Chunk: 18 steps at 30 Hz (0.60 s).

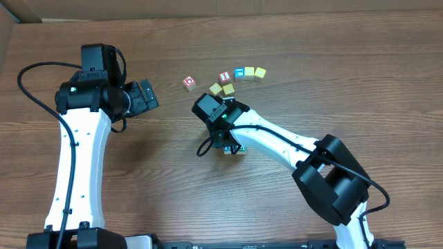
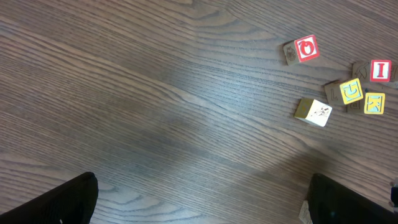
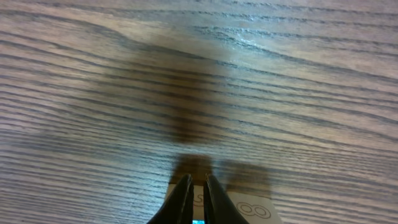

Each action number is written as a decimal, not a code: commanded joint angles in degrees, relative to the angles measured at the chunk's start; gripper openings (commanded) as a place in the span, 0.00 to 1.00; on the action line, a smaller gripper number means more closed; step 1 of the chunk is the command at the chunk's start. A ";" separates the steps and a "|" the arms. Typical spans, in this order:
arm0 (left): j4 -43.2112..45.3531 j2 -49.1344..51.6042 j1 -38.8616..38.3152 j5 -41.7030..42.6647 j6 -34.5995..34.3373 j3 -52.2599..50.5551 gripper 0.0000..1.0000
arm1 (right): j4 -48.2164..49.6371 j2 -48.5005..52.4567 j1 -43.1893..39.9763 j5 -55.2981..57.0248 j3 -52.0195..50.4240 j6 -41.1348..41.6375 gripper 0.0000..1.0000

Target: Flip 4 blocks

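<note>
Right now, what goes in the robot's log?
left hand: open, empty | right hand: shut, tips at a block | red O block: lying free

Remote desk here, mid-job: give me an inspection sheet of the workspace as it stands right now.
Surface: wood-grain table, no spills seen.
Job's things: red O block and blue block lie free; whitish block sits near the yellow ones; another block lies under the right hand, letter unreadable.
Clutter: yellow blocks, red I block.
Hands: left hand open, empty, over bare table; right hand shut, tips at that block.
Cables: black cable loops off the left arm; another loop hangs by the right wrist.
Surroundings: pale board past the far-left corner.
</note>
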 commanded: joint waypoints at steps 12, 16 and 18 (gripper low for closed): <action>-0.11 0.48 0.11 -0.57 -0.52 0.63 1.00 | -0.52 0.13 0.31 -0.22 1.25 -0.13 0.10; -0.11 0.48 0.11 -0.57 -0.52 0.63 1.00 | -0.35 0.13 0.31 -0.20 1.25 -0.13 0.10; -0.11 0.48 0.11 -0.57 -0.52 0.63 1.00 | -0.35 0.13 0.31 -0.20 1.25 -0.13 0.10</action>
